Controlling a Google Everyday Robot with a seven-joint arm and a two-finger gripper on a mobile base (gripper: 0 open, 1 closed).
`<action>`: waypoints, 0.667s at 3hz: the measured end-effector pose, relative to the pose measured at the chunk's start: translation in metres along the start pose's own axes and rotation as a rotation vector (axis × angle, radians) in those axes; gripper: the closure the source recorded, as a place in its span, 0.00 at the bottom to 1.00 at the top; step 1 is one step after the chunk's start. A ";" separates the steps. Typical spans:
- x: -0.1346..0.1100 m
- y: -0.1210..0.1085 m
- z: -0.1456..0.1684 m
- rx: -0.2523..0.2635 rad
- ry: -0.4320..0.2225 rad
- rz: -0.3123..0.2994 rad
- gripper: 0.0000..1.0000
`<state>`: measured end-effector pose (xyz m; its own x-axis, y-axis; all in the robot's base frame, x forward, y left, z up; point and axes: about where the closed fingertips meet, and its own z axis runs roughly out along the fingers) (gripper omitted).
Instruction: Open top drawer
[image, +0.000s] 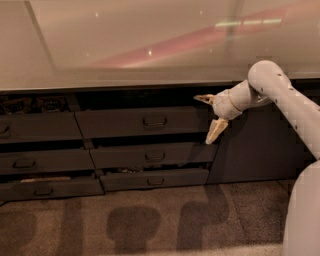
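Your gripper (205, 120) hangs with fingers spread wide and holding nothing, at 3 o'clock of the handle (155, 121) on the top drawer (115, 123) — not on it. The drawer looks barely out, if at all — grasp and pull remain.

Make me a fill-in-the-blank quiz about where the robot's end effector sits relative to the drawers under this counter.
1. The end effector hangs at the ___ end of the top drawer.
2. Its two fingers are spread ___.
3. The end effector and the drawer's loop handle are ___ (touching or apart).
4. The number of lower drawers stacked directly under the top drawer is ___.

Missing words: right; open; apart; two.
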<state>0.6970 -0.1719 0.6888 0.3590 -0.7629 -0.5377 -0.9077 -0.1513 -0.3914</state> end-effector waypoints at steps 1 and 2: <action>0.000 0.000 0.001 -0.002 0.000 0.000 0.00; -0.001 -0.011 0.010 -0.016 0.060 -0.003 0.00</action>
<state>0.7089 -0.1630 0.6860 0.3483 -0.7988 -0.4906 -0.9102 -0.1631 -0.3806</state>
